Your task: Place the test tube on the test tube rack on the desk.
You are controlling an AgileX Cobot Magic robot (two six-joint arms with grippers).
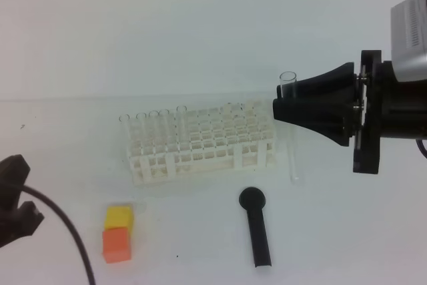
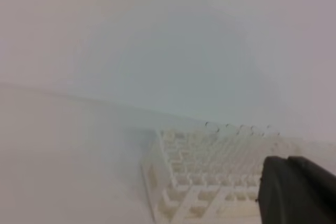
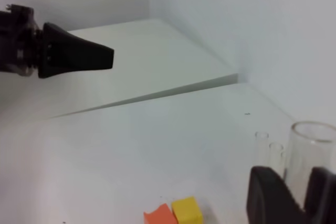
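Right gripper (image 1: pixel 279 107) clamps slender clear glass test tube (image 1: pixel 291 139).

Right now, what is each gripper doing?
Left gripper: shut, holding nothing.
Right gripper: shut on the test tube, held upright beside the test tube rack.

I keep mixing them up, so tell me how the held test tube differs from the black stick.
The test tube is clear glass; the black stick is opaque. The tube stands upright in the right gripper, right of the rack; the stick lies flat on the desk. The tube has an open rim, the stick a round head. Both are slender.
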